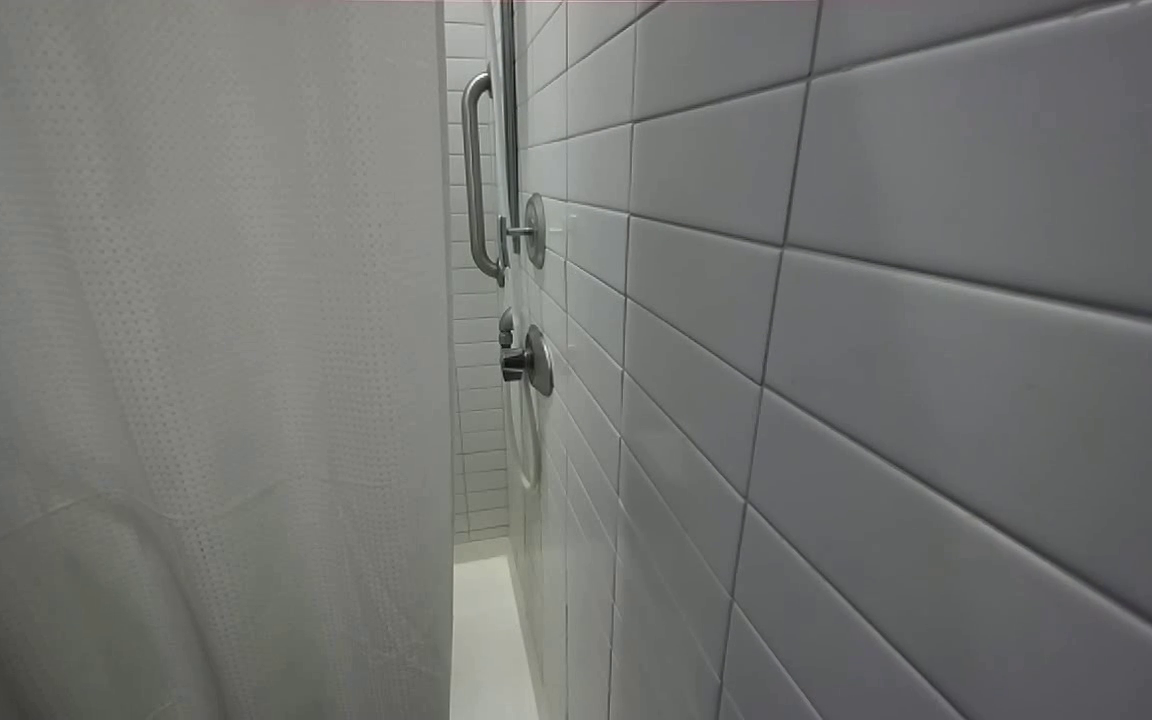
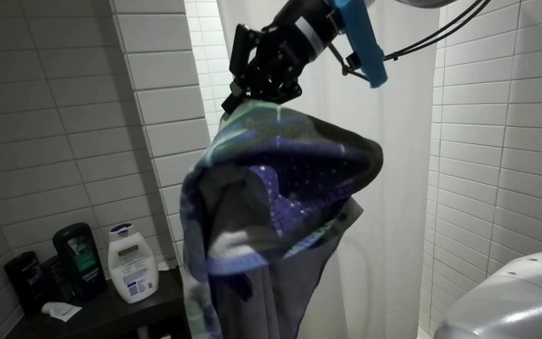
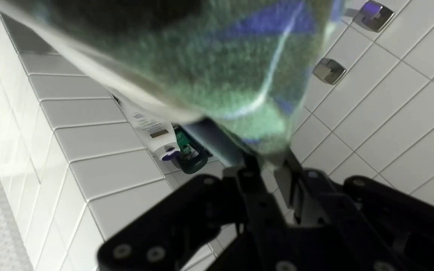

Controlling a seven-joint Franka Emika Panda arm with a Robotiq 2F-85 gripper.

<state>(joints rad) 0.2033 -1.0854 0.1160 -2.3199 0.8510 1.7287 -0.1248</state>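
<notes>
My gripper [image 2: 240,100] is shut on a patterned towel [image 2: 271,136], green, blue and purple on its face with a plain grey back. The cloth hangs from the fingers in loose folds, and its lower end runs past the bottom of an exterior view. In the wrist view, the gripper [image 3: 270,156] pinches a green corner of the towel [image 3: 239,75], which fills the upper middle. Two square metal hooks, a nearer one [image 3: 330,70] and a farther one [image 3: 375,15], are fixed to the tiled wall beside the towel, apart from it.
A dark shelf [image 2: 115,315] carries a white bottle [image 2: 133,263], a dark green bottle [image 2: 80,263], a black bottle [image 2: 26,282] and a small white tube [image 2: 61,310]. Behind the arm hangs a shower curtain [image 2: 388,188]. A glossy rounded object [image 2: 511,301] stands front right. Elsewhere, a grab bar [image 1: 474,180] shows.
</notes>
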